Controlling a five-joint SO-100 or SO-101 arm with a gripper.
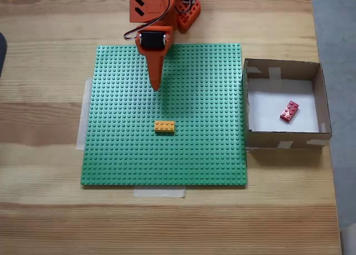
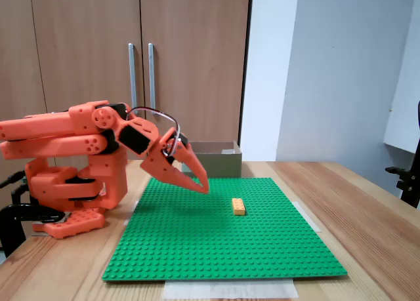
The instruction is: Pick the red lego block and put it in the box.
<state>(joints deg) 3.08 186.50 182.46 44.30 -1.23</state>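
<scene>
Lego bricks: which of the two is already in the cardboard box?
The red brick. It lies on the white floor of the box, tilted at an angle. The orange-yellow brick sits on the green baseplate, below the gripper.

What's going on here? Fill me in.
An orange arm is folded back over the green baseplate, its gripper empty with the fingers together, pointing down above the plate. The red block already lies on the floor of the box, to the right of the plate in the top-down fixed view. An orange-yellow brick sits on the baseplate, untouched.
</scene>
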